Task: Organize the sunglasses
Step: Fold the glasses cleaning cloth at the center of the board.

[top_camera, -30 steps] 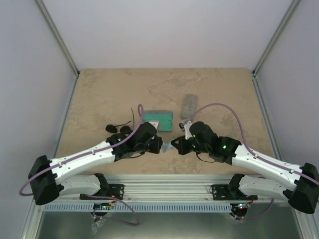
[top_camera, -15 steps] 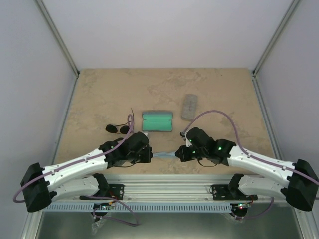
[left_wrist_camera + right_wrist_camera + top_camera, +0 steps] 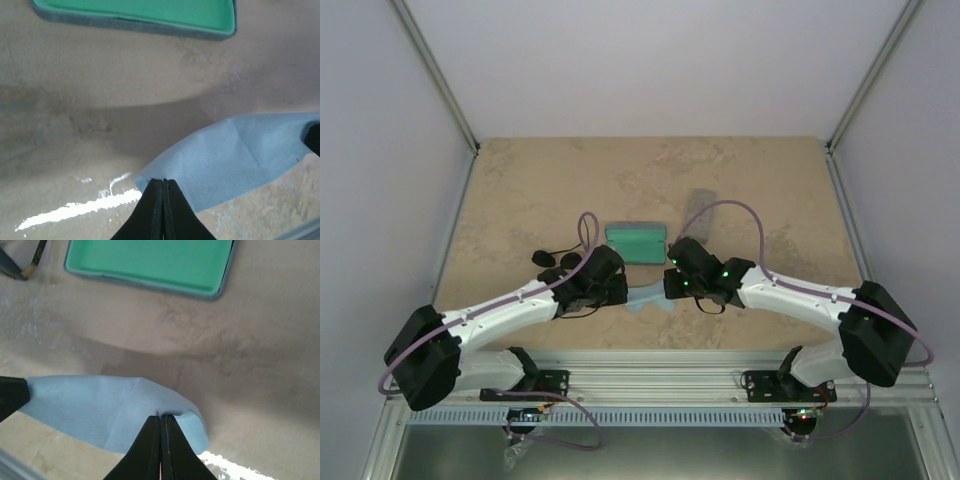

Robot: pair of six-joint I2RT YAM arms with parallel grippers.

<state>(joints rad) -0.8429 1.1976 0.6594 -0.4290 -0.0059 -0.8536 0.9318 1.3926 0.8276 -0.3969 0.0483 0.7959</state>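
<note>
Sunglasses (image 3: 543, 258) untouched; left pincer (image 3: 163, 182), right pincer (image 3: 161, 417) pinching cloth (image 3: 240, 155).

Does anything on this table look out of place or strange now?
The light blue cloth is not lying flat: the left gripper and the right gripper each pinch one end, so it hangs creased near the open green-lined case. The black oval sunglasses lie outside the case, to its left.

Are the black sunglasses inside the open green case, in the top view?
No, the black sunglasses lie on the table left of the open green case, apart from it.
</note>
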